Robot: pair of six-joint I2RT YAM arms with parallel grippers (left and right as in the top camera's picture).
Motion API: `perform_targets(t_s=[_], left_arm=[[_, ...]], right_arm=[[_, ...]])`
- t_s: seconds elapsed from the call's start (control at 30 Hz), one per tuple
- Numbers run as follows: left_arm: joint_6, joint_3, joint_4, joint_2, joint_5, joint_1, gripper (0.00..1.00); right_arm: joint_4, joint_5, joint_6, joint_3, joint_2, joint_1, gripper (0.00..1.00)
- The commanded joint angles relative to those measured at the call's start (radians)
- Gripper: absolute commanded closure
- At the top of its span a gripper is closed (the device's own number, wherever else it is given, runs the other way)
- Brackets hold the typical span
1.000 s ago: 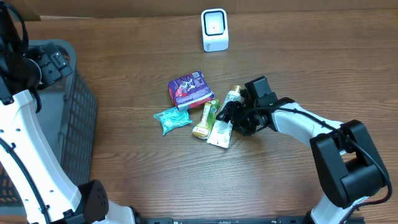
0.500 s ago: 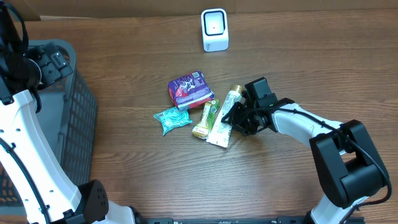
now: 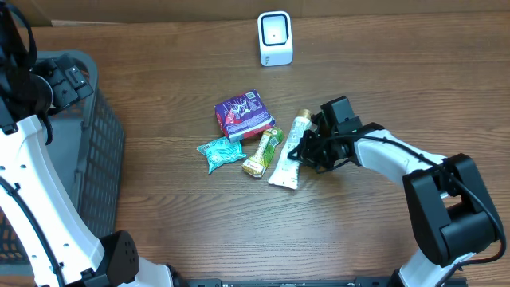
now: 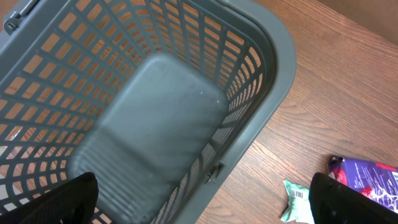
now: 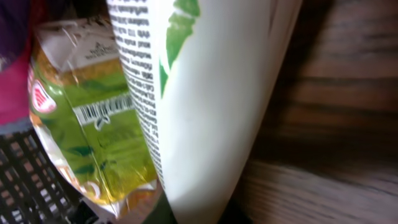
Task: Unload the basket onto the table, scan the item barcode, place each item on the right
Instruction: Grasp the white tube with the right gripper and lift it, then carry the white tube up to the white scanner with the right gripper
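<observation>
A white tube (image 3: 288, 154) with a gold cap lies on the wooden table, beside a green-yellow snack bar (image 3: 262, 153). My right gripper (image 3: 306, 150) is low at the tube's right side and shut on the white tube. The tube (image 5: 211, 106) fills the right wrist view and hides the fingers. The bar (image 5: 102, 134) shows a barcode there. A purple packet (image 3: 242, 114) and a teal packet (image 3: 221, 151) lie to the left. The white scanner (image 3: 275, 37) stands at the table's far edge. My left gripper (image 4: 208, 211) hangs open over the grey basket (image 4: 267, 74), holding nothing.
The grey basket (image 3: 96, 151) takes up the table's left side, with my left arm (image 3: 32, 159) above it. The teal packet (image 4: 297, 200) and the purple packet (image 4: 367, 177) show at the left wrist view's lower right.
My right gripper has closed from wide open onto the white tube. The tube has shifted slightly to the right on the table. The left arm has not moved.
</observation>
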Motion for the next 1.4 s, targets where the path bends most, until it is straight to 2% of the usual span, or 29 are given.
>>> perform_targets(t_s=[0.0,0.17,0.8,1.37], left_arm=[[0.011,-0.005,0.002,0.007,-0.013,0.003,0.01],[0.011,-0.005,0.002,0.007,-0.013,0.003,0.0],[0.011,-0.005,0.002,0.007,-0.013,0.003,0.0],[0.011,-0.005,0.002,0.007,-0.013,0.003,0.0]], right_arm=[[-0.051,0.013,-0.128,0.006,-0.032,-0.023,0.96],[-0.063,0.014,-0.187,0.005,-0.042,-0.018,0.96],[-0.027,-0.079,-0.229,0.006,-0.061,-0.019,0.96],[-0.119,-0.076,-0.273,0.006,-0.328,-0.02,0.96]])
